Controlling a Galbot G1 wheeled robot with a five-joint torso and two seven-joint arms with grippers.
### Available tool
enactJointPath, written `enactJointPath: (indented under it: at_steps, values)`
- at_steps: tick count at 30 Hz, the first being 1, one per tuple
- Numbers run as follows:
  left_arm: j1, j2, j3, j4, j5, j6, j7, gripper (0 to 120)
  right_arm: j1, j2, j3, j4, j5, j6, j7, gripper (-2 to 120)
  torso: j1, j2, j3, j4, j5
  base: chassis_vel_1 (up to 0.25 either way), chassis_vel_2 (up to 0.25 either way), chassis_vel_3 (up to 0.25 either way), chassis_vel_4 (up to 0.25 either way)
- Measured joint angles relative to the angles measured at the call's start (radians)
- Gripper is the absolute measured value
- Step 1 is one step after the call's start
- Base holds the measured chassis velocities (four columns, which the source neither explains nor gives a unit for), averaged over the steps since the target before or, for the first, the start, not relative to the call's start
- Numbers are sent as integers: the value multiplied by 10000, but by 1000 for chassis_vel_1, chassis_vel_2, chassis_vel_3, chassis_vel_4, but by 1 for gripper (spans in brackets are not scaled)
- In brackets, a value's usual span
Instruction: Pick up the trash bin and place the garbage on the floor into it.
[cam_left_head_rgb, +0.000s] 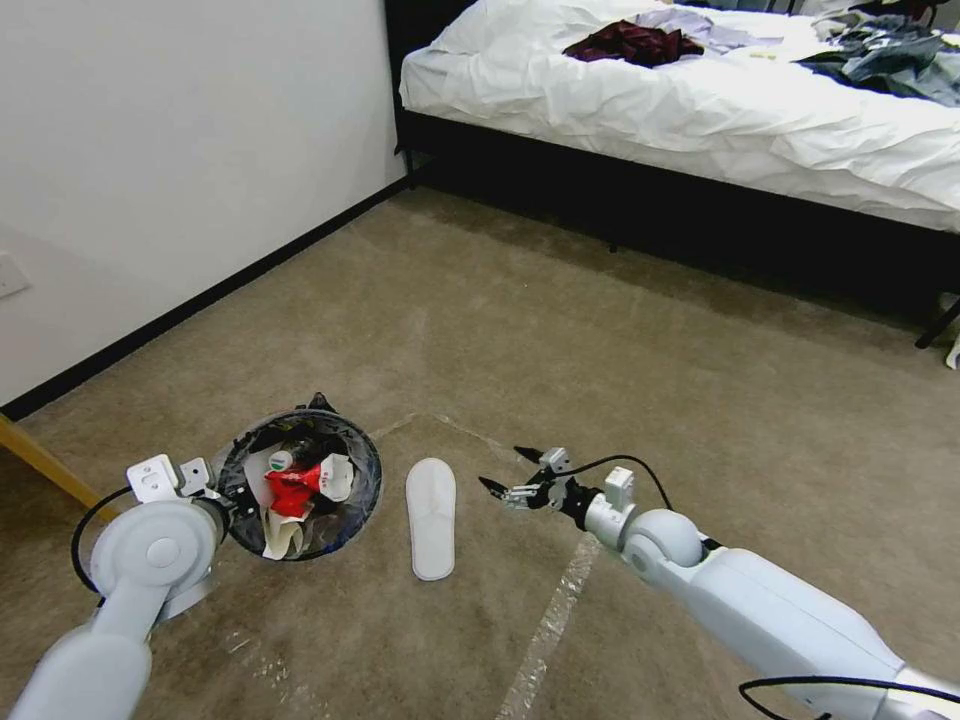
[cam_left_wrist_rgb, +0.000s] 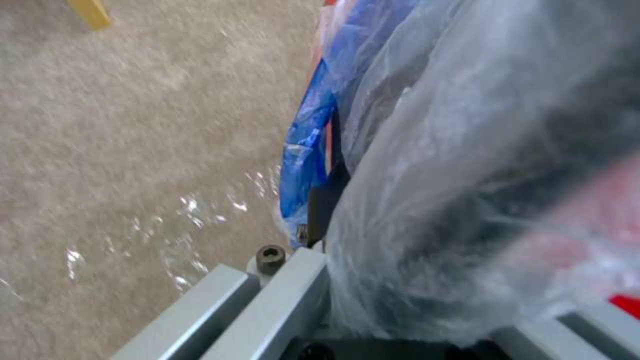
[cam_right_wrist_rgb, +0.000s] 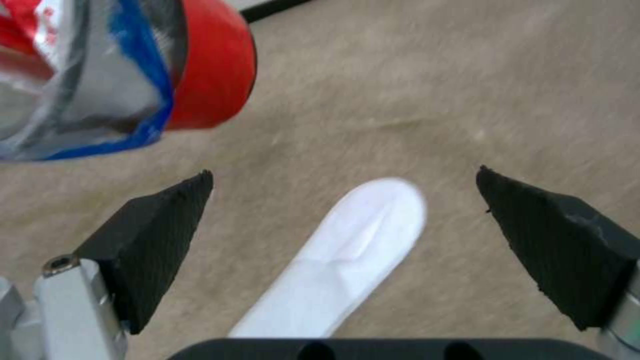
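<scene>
The trash bin (cam_left_head_rgb: 373, 468), lined with a clear bag, hangs just above the floor at the lower left. My left gripper (cam_left_head_rgb: 232, 500) is shut on its near rim. Inside lie a red wrapper (cam_left_head_rgb: 290, 490) and crumpled white paper. In the left wrist view the blue-edged bag (cam_left_wrist_rgb: 303, 150) presses against my finger. A white slipper (cam_left_head_rgb: 431, 517) lies flat on the beige carpet right of the bin. My right gripper (cam_left_head_rgb: 503, 467) hovers open just right of the slipper, low over the floor. Its wrist view shows the slipper (cam_right_wrist_rgb: 353, 250) between the two black pads (cam_right_wrist_rgb: 157, 240), with the red bin (cam_right_wrist_rgb: 217, 75) beyond.
A whitish tape line (cam_left_head_rgb: 555, 610) crosses the carpet under my right arm. A bed (cam_left_head_rgb: 700, 110) with a black frame stands at the back right. The white wall with its black skirting (cam_left_head_rgb: 200, 300) runs along the left. A yellow wooden edge (cam_left_head_rgb: 40, 462) pokes in beside my left arm.
</scene>
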Motion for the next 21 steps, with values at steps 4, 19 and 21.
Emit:
enactJointPath:
  at_steps: [4,19,21]
  values:
    - [40,119,-250,255,172,3,526,0,116,235,-346,-78,544,-542,188,100,0,1,-1,1,-1,0,0,0,0]
    - [-95,-42,-235,752,462,4,1108,0,105,1481,-662,-1251,1814,-1468,1172,100,0,0,0,-2,0,0,0,0,0]
    - [-66,-66,-230,766,481,4,1136,0,59,1795,-582,-1601,1942,-1479,1231,100,0,0,0,-1,-1,0,0,0,0]
